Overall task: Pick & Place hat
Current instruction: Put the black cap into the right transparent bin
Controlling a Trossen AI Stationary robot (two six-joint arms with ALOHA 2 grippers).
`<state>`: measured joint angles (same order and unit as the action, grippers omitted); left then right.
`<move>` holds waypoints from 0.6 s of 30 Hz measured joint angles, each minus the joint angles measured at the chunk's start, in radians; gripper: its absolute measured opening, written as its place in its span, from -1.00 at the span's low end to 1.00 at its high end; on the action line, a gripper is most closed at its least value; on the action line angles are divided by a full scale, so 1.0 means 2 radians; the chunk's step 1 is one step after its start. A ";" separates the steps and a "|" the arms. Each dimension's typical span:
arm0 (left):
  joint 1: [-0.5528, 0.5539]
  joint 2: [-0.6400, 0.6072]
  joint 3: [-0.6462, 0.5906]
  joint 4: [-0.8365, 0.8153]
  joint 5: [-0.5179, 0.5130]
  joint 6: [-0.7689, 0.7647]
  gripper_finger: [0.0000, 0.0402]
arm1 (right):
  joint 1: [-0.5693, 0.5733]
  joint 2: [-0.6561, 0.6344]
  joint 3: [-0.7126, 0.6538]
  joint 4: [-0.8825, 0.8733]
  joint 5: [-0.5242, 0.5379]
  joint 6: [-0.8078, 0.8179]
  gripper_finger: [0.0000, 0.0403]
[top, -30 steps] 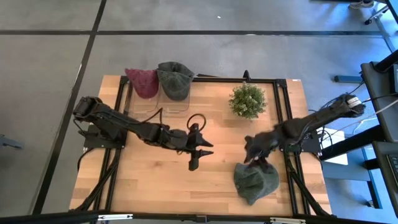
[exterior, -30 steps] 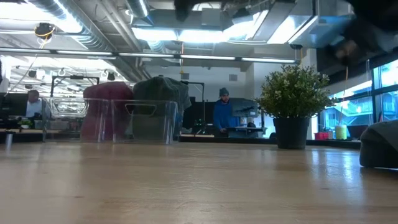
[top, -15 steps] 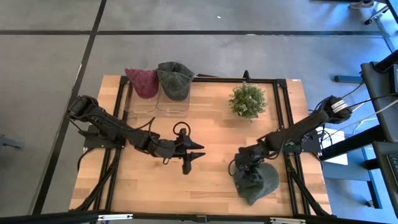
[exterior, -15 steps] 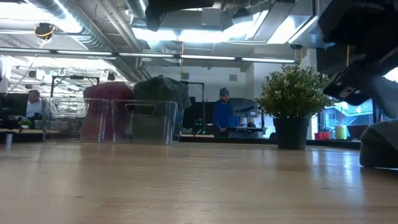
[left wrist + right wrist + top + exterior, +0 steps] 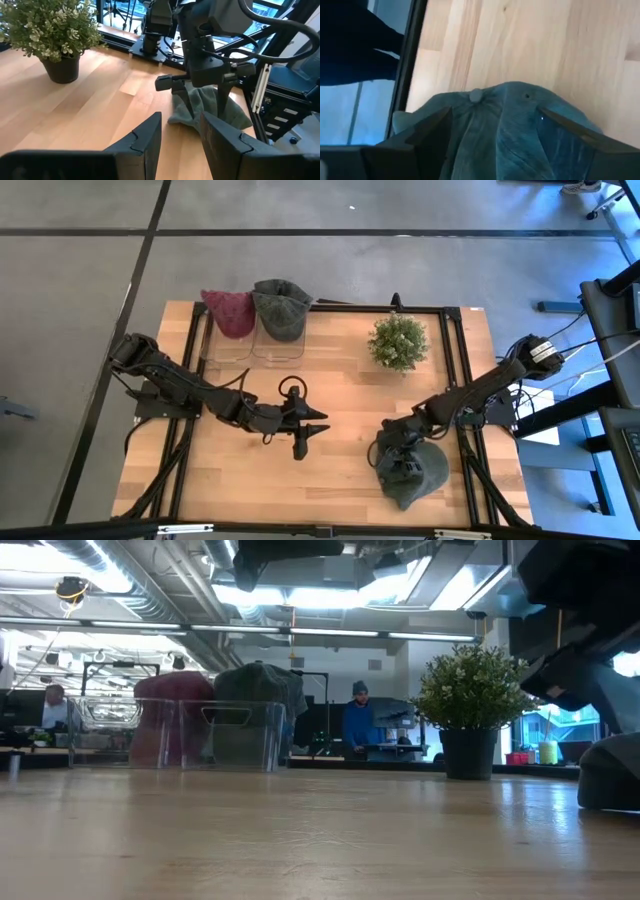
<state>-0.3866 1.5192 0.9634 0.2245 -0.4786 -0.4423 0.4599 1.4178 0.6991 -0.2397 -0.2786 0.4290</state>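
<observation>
A grey-green cap (image 5: pixel 412 473) lies crown up on the wooden table at the near right; it also shows in the low view (image 5: pixel 612 776) and the left wrist view (image 5: pixel 210 107). My right gripper (image 5: pixel 396 457) is open and points down over the cap's left part. Its two fingers (image 5: pixel 422 140) stand on either side of the crown, near the top button (image 5: pixel 476 94). My left gripper (image 5: pixel 303 437) is open and empty above the table's middle, its fingers (image 5: pixel 145 142) pointing toward the cap. My right gripper stands open over the cap's crown (image 5: pixel 202 100) from above, one finger on each side. Whether the fingers touch the cloth I cannot tell. The cap lies flat on the table.
A maroon hat (image 5: pixel 230 311) and a dark green hat (image 5: pixel 282 308) sit on clear stands at the far left. A potted plant (image 5: pixel 398 341) stands at the far right. Bare table lies between the grippers and along the near edge.
My right gripper has gone toward the near edge and down, from beside the cap to over its crown, still open. My left gripper has drawn back a little toward the table's left. The cap has stayed where it was.
</observation>
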 joint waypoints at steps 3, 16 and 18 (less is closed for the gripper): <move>0.000 0.000 0.000 -0.002 0.000 0.000 -0.36 | 0.003 0.000 0.000 -0.010 0.027 -0.033 0.40; 0.000 0.000 0.000 -0.006 -0.001 -0.004 -0.36 | 0.035 0.000 0.000 -0.018 0.079 -0.089 0.13; 0.000 0.000 0.000 -0.006 -0.005 -0.004 -0.36 | 0.035 0.000 0.000 -0.018 0.079 -0.089 0.07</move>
<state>-0.3866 1.5196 0.9634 0.2131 -0.4888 -0.4507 0.5302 1.4185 0.6991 -0.2749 -0.1207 0.2501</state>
